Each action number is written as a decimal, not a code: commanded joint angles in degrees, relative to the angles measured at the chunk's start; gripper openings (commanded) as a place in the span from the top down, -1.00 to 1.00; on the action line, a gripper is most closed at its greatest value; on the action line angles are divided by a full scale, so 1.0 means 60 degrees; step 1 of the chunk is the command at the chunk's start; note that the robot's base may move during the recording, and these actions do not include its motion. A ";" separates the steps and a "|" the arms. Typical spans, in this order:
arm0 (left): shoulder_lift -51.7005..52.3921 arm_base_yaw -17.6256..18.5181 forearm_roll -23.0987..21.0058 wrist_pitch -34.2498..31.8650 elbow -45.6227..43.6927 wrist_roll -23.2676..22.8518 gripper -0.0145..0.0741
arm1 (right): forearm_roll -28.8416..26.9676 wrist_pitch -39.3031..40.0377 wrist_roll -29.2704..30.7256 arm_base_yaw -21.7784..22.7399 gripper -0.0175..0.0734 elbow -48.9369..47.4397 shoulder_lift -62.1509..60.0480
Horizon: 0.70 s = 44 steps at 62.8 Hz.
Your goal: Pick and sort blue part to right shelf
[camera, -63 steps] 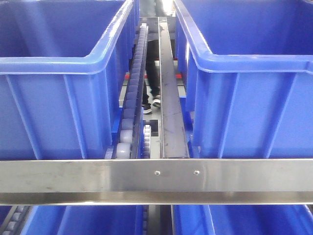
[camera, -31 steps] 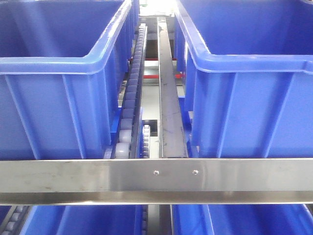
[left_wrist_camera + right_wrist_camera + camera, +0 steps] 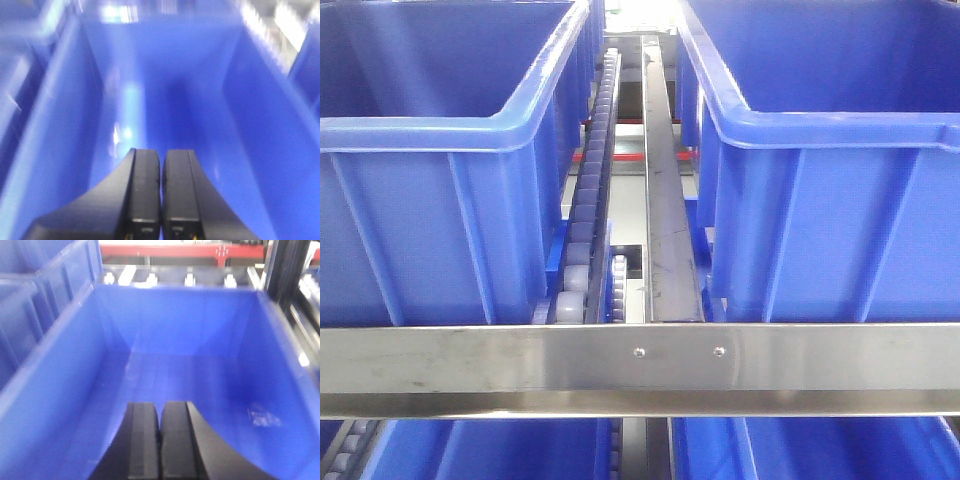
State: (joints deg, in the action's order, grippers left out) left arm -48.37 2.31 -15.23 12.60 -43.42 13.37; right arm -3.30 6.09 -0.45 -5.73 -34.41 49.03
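The left gripper (image 3: 161, 165) has its two black fingers pressed together side by side, with only a thin seam between them and nothing caught there. It hangs over the inside of a blue bin (image 3: 60, 125), touching neither wall nor floor as far as the blurred left wrist view allows. The bin's side walls rise on both sides of the fingers, and its far wall lies well ahead, so open room runs forward and down.

The right gripper (image 3: 160, 417) is likewise closed, its fingers meeting along a narrow line and holding nothing. It sits above another blue bin (image 3: 55, 375), whose floor shows bare except for a faint pale scuff at the right. The left rim runs well clear of the fingers' side; the right wall stands about as far off. Beyond the far rim are pale rollers (image 3: 150, 279) and a red beam (image 3: 180, 250).

In the front view, the right shelf (image 3: 640, 365) shows its flat steel front rail crossing the whole frame, with two large blue bins behind it. A pale roller track (image 3: 590, 220) and a steel divider (image 3: 665, 200) run back through the gap between them. More bins sit below the rail.

The blue part is not visible in any view.
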 commanded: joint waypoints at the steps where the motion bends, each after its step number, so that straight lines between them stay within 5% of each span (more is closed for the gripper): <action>1: 0.0581 0.0009 -0.0104 -0.1110 0.0144 -0.0041 0.39 | -0.0020 0.0729 0.0075 0.0049 0.49 -0.0110 -0.0506; 44: 0.5139 0.0009 -0.0493 -0.0957 0.3278 -0.0182 0.39 | -0.0020 0.0726 0.0075 0.0049 0.49 0.2618 -0.4252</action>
State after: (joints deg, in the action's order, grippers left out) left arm -17.75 2.31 -17.35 11.29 -22.27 12.80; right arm -3.30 5.40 -0.45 -5.73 -17.02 24.09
